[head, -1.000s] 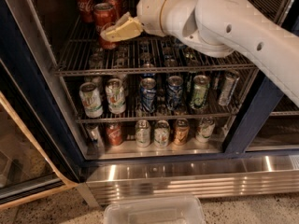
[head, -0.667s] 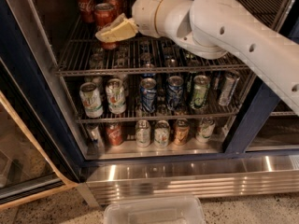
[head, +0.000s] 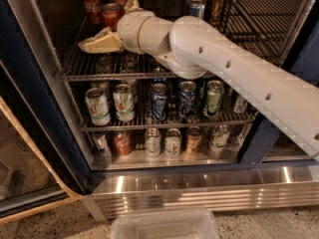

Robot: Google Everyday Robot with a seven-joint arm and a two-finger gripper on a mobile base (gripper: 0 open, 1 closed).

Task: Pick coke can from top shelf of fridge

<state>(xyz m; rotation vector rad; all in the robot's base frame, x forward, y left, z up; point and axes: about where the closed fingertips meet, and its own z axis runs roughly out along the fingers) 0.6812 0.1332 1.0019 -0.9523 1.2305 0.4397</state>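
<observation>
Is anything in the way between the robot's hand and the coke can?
Nothing I can see. The hand is over the top shelf, just in front of the nearest coke can, with no other can between them.

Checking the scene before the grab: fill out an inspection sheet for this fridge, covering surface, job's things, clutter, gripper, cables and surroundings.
Surface: top shelf, a grey wire rack, level.
Job's things: red coke cans stand upright at the back left of that shelf; the fridge is open, with the arm reaching in.
Clutter: taller cans at the back middle of the same shelf; mixed cans in rows on the two racks below.
Gripper: gripper over the shelf's left side, just in front of the nearest coke can.
Cables: nothing seen.
Surroundings: plastic tub on the speckled floor in front of the fridge.
</observation>
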